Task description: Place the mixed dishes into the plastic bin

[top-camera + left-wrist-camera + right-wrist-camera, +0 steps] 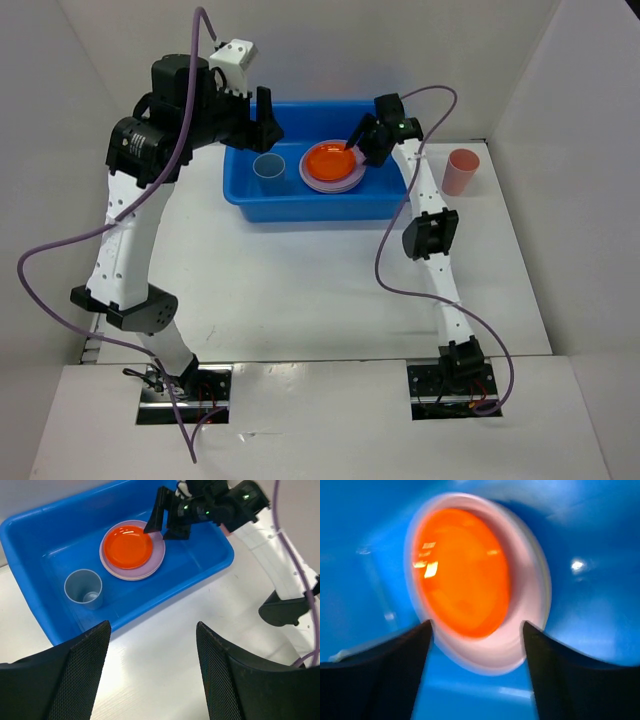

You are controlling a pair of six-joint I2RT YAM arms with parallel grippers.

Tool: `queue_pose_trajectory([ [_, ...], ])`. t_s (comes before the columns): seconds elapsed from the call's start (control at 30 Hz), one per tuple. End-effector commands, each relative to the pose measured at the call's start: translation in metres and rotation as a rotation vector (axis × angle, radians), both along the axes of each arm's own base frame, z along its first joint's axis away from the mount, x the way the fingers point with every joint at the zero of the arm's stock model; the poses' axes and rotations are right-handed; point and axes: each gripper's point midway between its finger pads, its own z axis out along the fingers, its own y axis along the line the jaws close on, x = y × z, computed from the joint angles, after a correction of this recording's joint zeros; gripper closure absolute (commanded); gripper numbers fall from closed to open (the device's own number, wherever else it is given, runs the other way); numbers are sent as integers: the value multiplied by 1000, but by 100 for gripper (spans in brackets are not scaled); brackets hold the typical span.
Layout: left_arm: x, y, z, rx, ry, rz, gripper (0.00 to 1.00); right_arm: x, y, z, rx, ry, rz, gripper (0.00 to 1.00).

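Orange plastic, the top plate (331, 160) lies flat on a stack of pale plates (158, 559) inside the blue bin (300, 208). A light-blue cup (268, 167) stands just left of the stack, also in the bin. The right gripper (476, 625) hangs directly above the orange plate with its fingers spread apart and nothing between them. The left gripper (150, 630) hovers over the left side of the bin, also spread wide and holding nothing.

One salmon-pink cup (462, 172) is outside, on the table (300, 280), right of the bin and near the right arm. I judge it is the last dish to bring in. It seems to stand upright. It looks light and stiff, with a smooth wall that may slip, so too hard a squeeze could push it out. A good hold would be at the rim, one finger inside and one outside, or across the body low down.
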Motion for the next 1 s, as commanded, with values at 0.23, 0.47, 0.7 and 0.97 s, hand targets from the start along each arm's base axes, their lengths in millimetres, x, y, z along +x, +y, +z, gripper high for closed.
queue_pose_trajectory([
  [0.23, -21, -3, 36, -79, -121, -57, 24, -85, -70, 307, -149, -529, -195, 16],
  [0.47, -31, -9, 31, -139, -133, -96, 24, -78, -151, 248, -425, -343, -362, 27],
  [0.7, -34, -1, 22, -111, -114, -63, 23, -89, -226, 261, -371, -319, -469, 30],
  [0.97, -28, -16, 11, -131, -92, -121, 23, -104, -267, 215, -440, -135, -511, 30],
])
